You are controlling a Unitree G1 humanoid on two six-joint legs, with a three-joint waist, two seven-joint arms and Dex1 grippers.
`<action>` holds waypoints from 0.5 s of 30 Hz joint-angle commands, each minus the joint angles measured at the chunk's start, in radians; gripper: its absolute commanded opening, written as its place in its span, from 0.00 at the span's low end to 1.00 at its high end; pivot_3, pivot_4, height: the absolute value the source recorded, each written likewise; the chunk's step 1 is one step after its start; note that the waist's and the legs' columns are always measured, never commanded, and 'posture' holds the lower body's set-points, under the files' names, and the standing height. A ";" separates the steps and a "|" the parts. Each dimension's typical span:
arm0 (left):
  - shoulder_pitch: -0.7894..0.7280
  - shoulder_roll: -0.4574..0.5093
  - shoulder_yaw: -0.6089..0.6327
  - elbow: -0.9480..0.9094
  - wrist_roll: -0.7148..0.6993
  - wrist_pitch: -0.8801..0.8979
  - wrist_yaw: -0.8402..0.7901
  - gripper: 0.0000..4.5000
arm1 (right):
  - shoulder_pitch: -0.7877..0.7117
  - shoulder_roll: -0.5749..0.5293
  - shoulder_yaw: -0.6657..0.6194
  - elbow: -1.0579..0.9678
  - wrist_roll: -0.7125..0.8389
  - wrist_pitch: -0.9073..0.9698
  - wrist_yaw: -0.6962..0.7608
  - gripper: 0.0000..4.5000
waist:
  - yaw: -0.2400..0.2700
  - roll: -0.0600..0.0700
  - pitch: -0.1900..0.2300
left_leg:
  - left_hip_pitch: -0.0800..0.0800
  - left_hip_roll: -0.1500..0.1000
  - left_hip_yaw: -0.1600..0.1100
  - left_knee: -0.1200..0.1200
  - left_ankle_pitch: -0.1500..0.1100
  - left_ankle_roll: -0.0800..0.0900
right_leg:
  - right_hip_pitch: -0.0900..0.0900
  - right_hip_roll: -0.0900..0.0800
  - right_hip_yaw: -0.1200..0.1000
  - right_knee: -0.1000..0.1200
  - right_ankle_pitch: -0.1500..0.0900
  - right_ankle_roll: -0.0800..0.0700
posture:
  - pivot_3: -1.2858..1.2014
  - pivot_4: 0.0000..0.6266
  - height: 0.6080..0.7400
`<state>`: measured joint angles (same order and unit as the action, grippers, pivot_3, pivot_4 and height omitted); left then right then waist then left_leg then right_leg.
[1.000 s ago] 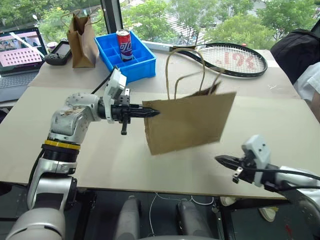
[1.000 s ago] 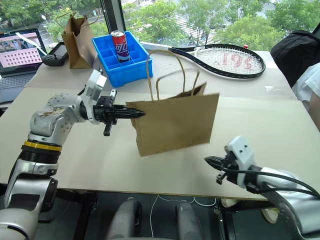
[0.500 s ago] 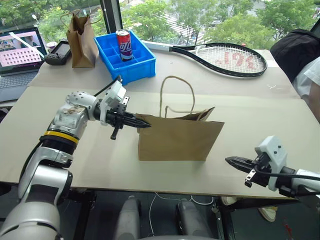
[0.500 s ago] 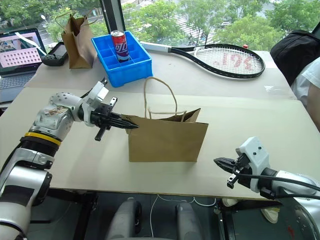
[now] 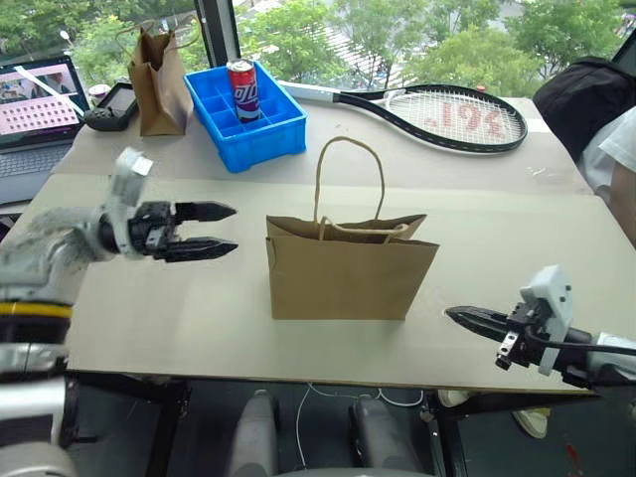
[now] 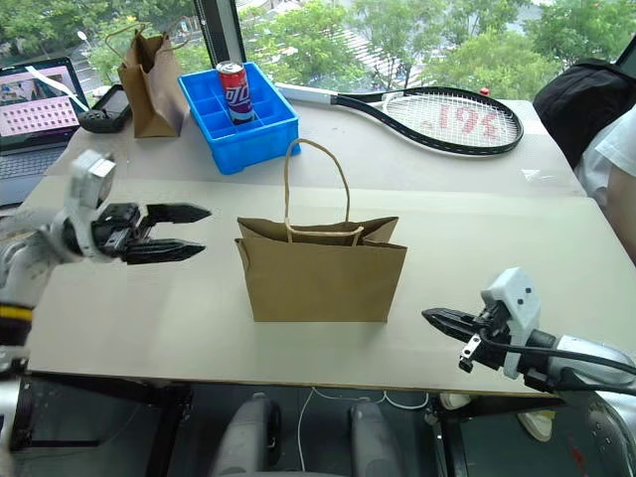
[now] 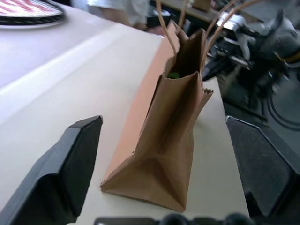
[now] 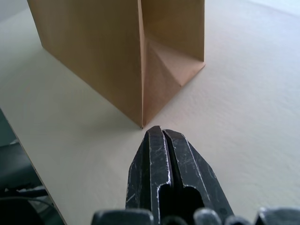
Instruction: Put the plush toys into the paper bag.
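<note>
Only a green speck of plush toy (image 7: 174,74) shows inside the upright wide brown paper bag (image 5: 343,268), lying crosswise between gaping left gripper (image 5: 221,228) and clamped-empty right gripper (image 5: 459,315).

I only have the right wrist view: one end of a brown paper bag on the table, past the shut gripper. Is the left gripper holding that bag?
Observer: No. The left gripper is open and clear of the paper bag, off the bag's left end.
Operator: Anything inside the bag?
Observer: The left wrist view shows a lime-green spot just inside the mouth, too little to identify.
</note>
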<state>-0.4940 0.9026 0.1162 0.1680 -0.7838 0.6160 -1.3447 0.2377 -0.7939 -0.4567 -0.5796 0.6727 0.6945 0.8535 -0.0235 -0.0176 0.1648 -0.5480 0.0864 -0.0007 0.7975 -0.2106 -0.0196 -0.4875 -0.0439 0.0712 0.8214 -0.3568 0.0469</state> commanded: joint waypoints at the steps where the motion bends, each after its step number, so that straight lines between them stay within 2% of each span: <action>1: 0.176 0.005 0.090 -0.161 0.038 -0.003 0.123 0.99 | -0.017 0.000 -0.063 0.027 -0.001 -0.083 0.025 0.00 | 0.005 0.000 0.000 | 0.000 0.000 0.000 0.000 0.000 0.000 | 0.000 0.000 0.000 0.000 0.000 0.000 | 0.52 0.24 0.36; 6: 0.356 -0.084 0.133 -0.301 0.173 -0.096 0.365 0.99 | -0.043 0.001 -0.099 0.067 0.029 -0.101 0.031 0.00 | 0.014 0.000 0.000 | 0.001 0.000 0.001 0.001 0.000 0.000 | 0.000 0.000 0.000 0.000 -0.001 -0.002 | 0.52 0.24 0.36; 10: 0.455 -0.135 0.170 -0.412 0.186 -0.093 0.461 1.00 | -0.035 0.003 -0.112 0.077 0.014 -0.119 0.023 0.23 | 0.013 0.000 0.000 | 0.000 0.000 0.001 0.001 0.000 -0.001 | 0.000 -0.001 0.001 0.000 0.001 -0.002 | 0.52 0.24 0.36; 14: 0.481 -0.156 0.172 -0.442 0.190 -0.108 0.475 1.00 | -0.022 0.012 -0.125 0.079 0.006 -0.145 0.018 0.57 | 0.012 0.000 0.000 | 0.000 0.000 0.001 0.001 0.000 0.000 | 0.000 0.000 0.000 0.000 0.000 -0.001 | 0.52 0.24 0.36; 15: 0.480 -0.159 0.170 -0.443 0.192 -0.110 0.479 1.00 | -0.018 0.016 -0.128 0.078 0.006 -0.150 0.015 0.62 | 0.012 0.000 0.000 | 0.001 0.000 0.001 0.001 0.000 -0.001 | 0.000 0.000 0.000 0.000 0.000 -0.002 | 0.52 0.24 0.36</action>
<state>-0.0132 0.7493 0.2584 -0.2408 -0.5921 0.5289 -0.8755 0.2171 -0.7839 -0.5352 -0.4891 0.6746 0.5791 0.8715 -0.0114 -0.0177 0.1646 -0.5473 0.0864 0.0001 0.7984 -0.2109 -0.0201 -0.4875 -0.0443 0.0717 0.8215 -0.3578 0.0442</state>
